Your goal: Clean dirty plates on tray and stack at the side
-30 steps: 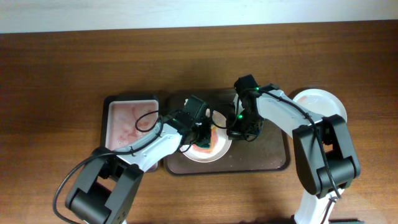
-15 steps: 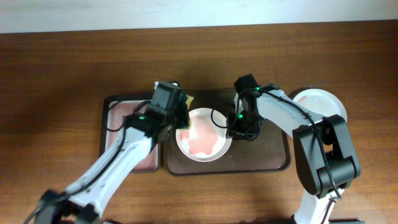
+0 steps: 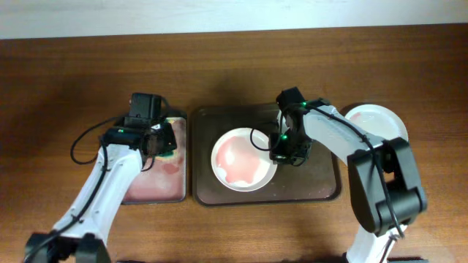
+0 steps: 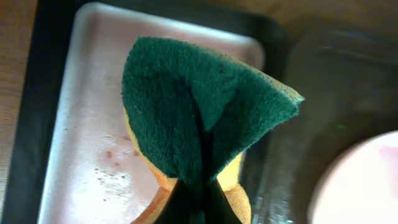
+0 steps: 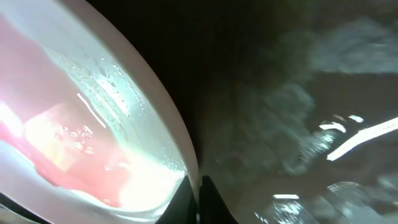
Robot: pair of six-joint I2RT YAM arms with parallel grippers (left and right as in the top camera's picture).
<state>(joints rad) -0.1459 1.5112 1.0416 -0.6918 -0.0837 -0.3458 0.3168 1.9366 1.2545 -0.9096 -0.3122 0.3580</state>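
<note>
A pale pink plate [image 3: 243,161] with a wet pinkish centre lies on the dark brown tray [image 3: 322,186]. My right gripper [image 3: 278,153] is shut on its right rim; the right wrist view shows the jaws [image 5: 199,190] pinching the plate's rim [image 5: 155,106]. My left gripper [image 3: 162,141] is shut on a green-and-yellow sponge [image 4: 205,118] and holds it over the small black tray [image 3: 150,183]. A whitish plate [image 3: 376,120] sits on the table right of the brown tray. The pale green plate is not in view.
The small black tray's pinkish, speckled inside [image 4: 81,124] lies directly left of the brown tray [image 4: 311,93]. The pink plate's edge [image 4: 367,186] shows at the lower right of the left wrist view. Wooden table surrounds both trays.
My left arm has carried the sponge off the pink plate and leftwards over the small black tray. The plate is now uncovered. The right gripper has stayed on the rim.
</note>
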